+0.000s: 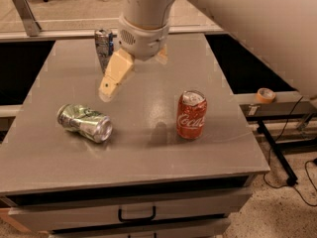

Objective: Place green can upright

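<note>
- A pale green and silver aluminium soda can [84, 123] lies on its side on the left part of a flat grey tabletop [148, 157]. Its round silver end faces front-right and it has not yet been stood up.
- The robot's two-finger gripper [134, 76] hangs above the table's middle-back area. It sits up and to the right of the green can, apart from it and touching nothing.
- One long tan finger [111, 78] slants down to the left, and a second shows only as a short tan piece at the right of the wrist. The two are spread apart, so the jaws read as open, and they hold nothing.
- Judged from this, the step in hand is the approach, with no grasp begun.
- The next move likely calls for lowering to the left over the green can. The jaws would then close across its round body so it can be tipped onto its base.
- The green can looks thin-walled, shiny and slightly dented, with white swirly markings. Being a cylinder on its side, it could roll if nudged.
- A glossy red Coca-Cola can [191, 114] stands upright to the right, well apart from the green can.
- A crumpled silver-and-blue can [104, 47] stands at the back, partly behind the gripper's finger.
- The arm [148, 14] is a smooth white rounded shell.
- The tabletop is matt with a faint sheen, and a drawer with a dark handle [137, 215] sits below it.
</note>
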You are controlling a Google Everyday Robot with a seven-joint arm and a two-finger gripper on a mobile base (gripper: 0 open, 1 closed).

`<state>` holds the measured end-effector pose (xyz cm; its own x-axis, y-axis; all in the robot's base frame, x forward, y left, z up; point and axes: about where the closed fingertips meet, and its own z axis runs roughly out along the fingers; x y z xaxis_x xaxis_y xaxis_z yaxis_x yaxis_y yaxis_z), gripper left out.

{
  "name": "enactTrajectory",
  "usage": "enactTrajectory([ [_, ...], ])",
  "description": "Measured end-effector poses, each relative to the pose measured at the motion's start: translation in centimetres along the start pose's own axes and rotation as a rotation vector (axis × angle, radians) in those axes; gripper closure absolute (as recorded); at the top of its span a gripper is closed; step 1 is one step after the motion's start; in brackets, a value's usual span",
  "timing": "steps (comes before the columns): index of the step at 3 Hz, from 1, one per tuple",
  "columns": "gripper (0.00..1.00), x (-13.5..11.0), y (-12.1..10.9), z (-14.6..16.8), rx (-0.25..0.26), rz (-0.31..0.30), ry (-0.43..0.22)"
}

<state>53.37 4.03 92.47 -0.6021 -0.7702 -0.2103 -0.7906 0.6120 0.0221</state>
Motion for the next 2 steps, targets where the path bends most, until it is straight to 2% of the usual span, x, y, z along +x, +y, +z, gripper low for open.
enactTrajectory([
  [1,0.00,-0.3,0.0,0.1,0.001,0.000,-0.011],
  [2,0.00,-1.5,1.1,1.2,0.025,-0.017,0.030],
])
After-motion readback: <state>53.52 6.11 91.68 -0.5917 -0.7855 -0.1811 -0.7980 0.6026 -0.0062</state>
